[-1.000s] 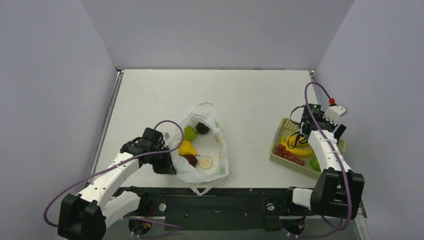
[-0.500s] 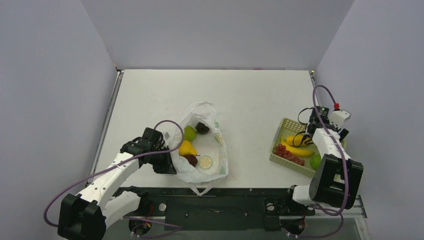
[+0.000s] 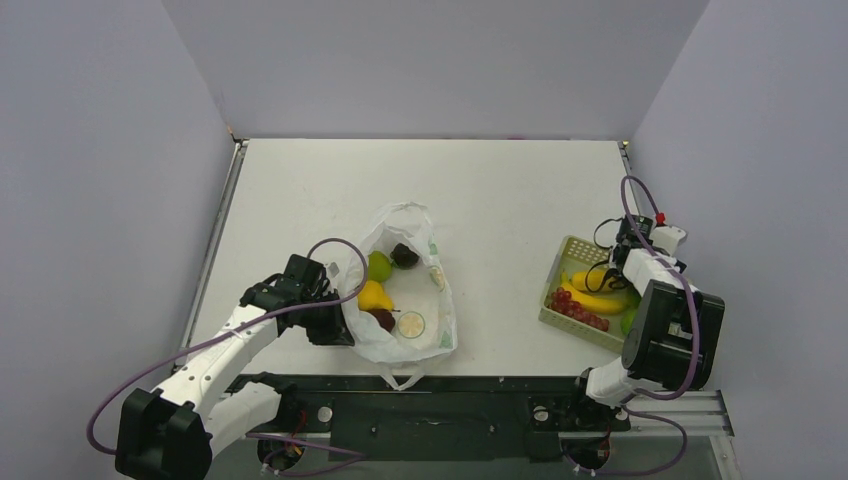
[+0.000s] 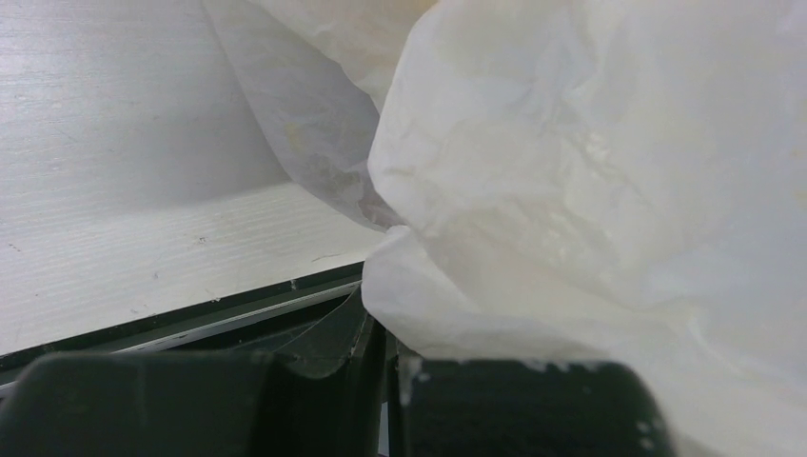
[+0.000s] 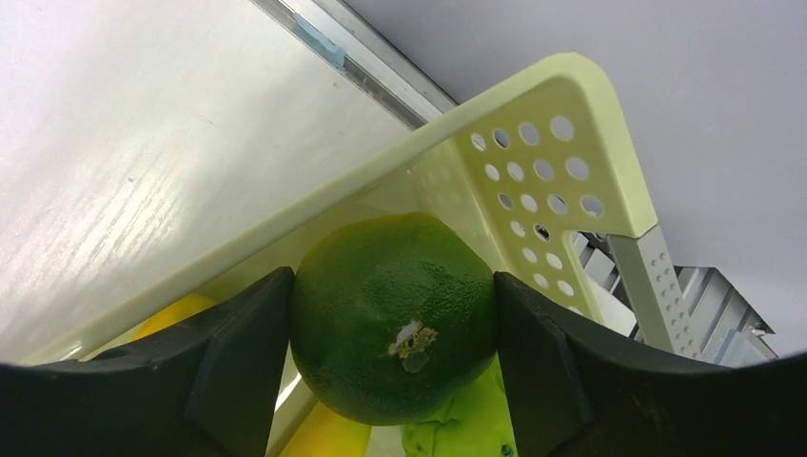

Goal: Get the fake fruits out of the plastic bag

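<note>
**Top view.** The plastic bag [image 3: 437, 335] lay open near the front edge of the counter [image 3: 500, 190]. Inside it were the green pear [image 3: 379, 265], the yellow lumpy piece [image 3: 373, 297] and two dark purple fruits [image 3: 404, 255]. The left gripper [image 3: 335, 320] was clamped on the bag's left wall. The banana [image 3: 597, 303] and red grape bunch [image 3: 578, 310] lay in the basket [image 3: 553, 283], where the right gripper [image 3: 620, 267] hung. Bare counter separated bag and basket — ample room for transfers.

**Left wrist view.** The left gripper [image 4: 385, 400] was pinched tight on crinkled bag film, close to the counter's front edge.

**Right wrist view.** The right gripper [image 5: 392, 324] grasped the green lime [image 5: 395, 295] by its sides, beside the basket's perforated corner [image 5: 533, 105]. The step in hand was probably depositing the lime. It should go down well inside the rim before release, away from the edge — the enclosure wall [image 5: 666, 57] stood close beyond.
</note>
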Motion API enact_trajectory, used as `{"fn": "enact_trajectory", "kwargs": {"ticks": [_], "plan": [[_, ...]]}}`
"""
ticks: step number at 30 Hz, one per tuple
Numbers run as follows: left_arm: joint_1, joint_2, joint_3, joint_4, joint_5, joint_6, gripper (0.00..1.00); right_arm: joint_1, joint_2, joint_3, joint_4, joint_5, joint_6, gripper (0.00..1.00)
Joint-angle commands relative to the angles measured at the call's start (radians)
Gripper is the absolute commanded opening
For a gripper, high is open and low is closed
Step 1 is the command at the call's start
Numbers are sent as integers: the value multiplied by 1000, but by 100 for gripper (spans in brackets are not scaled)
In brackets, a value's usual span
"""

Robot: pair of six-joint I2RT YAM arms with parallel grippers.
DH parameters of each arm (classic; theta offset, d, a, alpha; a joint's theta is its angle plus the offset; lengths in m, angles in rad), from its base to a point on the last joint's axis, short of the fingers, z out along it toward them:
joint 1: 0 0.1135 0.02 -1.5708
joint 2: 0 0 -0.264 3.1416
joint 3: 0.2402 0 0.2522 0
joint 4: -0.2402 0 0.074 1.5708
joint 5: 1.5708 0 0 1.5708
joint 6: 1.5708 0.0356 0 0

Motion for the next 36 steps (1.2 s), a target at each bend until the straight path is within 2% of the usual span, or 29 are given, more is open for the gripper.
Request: {"fn": "enact_trajectory", "kwargs": {"ticks": [1, 5, 8, 12, 15, 16, 17, 18, 19, 20, 23, 26, 30, 33, 36], "plan": [[1, -22, 0, 43, 11, -11, 0, 2, -30, 44, -10, 11, -9, 71], [1, -23, -6, 45, 13, -10, 0, 10, -88, 50, -41, 24, -9, 83], [1, -24, -8, 44, 17, -8, 0, 12, -126, 57, -60, 24, -15, 85], [1, -29, -10, 42, 18, -7, 0, 85, -191, 90, -80, 93, -47, 87], [0, -29, -11, 42, 16, -10, 0, 260, -265, 120, -42, 54, -110, 85], [0, -30, -12, 42, 16, -9, 0, 360, -306, 130, 2, -8, -131, 85], [0, -30, -10, 42, 14, -10, 0, 408, -325, 133, 48, -45, -174, 85], [0, -30, -9, 43, 12, -9, 0, 498, -358, 141, 71, -139, -190, 84], [0, -31, -8, 43, 11, -11, 0, 539, -386, 147, 117, -191, -215, 84], [0, -31, -8, 46, 12, -13, 0, 623, -396, 151, 138, -313, -223, 84], [-1, -32, -9, 48, 7, -16, 0, 791, -409, 164, 238, -554, -276, 84], [-1, -38, -7, 46, 4, -20, 0, 1019, -351, 204, 228, -720, -391, 83], [-2, -43, 7, 40, 1, -18, 0, 1220, -213, 259, 179, -768, -490, 77], [-1, -51, 25, 24, -11, -18, 0, 1318, -97, 307, 145, -797, -555, 75], [0, -64, 35, 12, -16, -16, 0, 1357, -14, 344, 120, -811, -607, 73]]}}
